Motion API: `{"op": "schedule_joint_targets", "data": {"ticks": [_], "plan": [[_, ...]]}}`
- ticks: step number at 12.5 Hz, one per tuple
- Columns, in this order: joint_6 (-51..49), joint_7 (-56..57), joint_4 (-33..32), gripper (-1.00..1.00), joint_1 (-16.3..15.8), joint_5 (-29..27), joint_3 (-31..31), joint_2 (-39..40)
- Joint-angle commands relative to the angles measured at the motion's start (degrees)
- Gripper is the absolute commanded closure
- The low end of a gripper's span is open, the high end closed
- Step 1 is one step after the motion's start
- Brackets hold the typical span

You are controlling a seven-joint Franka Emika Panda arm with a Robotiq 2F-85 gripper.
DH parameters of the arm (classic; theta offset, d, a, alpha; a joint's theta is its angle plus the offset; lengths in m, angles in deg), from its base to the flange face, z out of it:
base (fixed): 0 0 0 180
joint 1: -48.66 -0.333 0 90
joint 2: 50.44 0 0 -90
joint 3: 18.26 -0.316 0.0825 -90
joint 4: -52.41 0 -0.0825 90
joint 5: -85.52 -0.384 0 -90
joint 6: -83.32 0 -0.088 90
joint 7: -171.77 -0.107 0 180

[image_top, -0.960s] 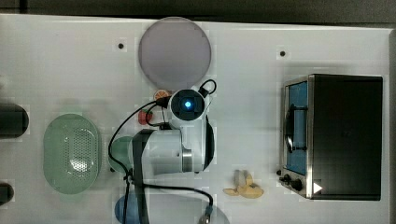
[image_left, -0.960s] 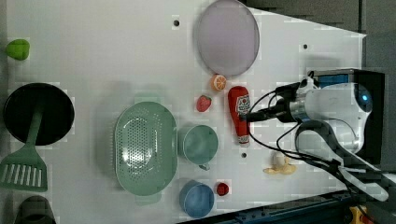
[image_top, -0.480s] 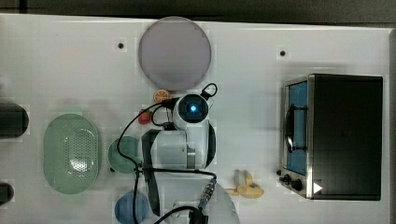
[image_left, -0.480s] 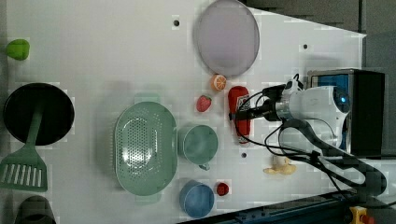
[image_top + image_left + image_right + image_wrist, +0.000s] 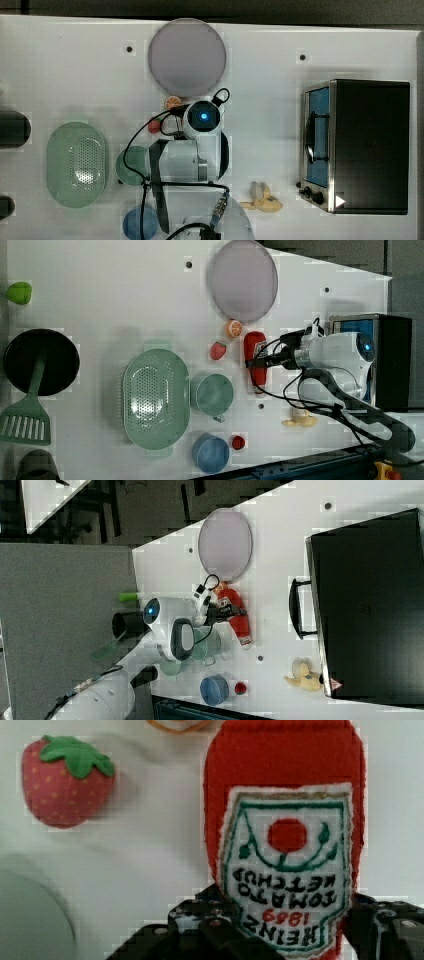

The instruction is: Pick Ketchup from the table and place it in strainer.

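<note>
Wrist view: Heinz tomato ketchup bottle (image 5: pixel 286 845) lying flat on the white table (image 5: pixel 150 850), label up, strawberry (image 5: pixel 65 782) off to one side of it, orange slice (image 5: pixel 176 724) just past its far end. Gripper (image 5: pixel 287 930) straddling the label end, jaws partly open, a finger (image 5: pixel 210 930) on each flank, firm contact not clear. Best closed squarely across the soft body, then lifted straight up, clear of the strawberry, before heading to the strainer (image 5: pixel 156 399), well apart from the bottle beyond the green cup (image 5: pixel 214 394).

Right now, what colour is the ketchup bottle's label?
White with green trim and a red tomato on the Ketchup, clearest in the wrist view.
</note>
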Motion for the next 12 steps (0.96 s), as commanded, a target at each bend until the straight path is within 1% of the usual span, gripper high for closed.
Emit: {"op": "schedule_joint_targets", "data": {"ticks": [1,5,8,10,12], "plan": [[-2.90,1.48,1.96,-0.21,-0.18,-0.69,0.50,-8.41],[-21.82,1.30,6.66,-0.21,-0.48,-0.77,-1.61,-21.26],[-31.07,-0.66,11.25,-0.21,-1.23,-0.86,-5.27,-26.21],[-33.04,-8.37,12.85,-0.21,-2.08,-1.02,-9.14,-26.82],[-32.96,-20.28,12.92,-0.21,-2.88,-1.11,-13.85,-26.23]]}}
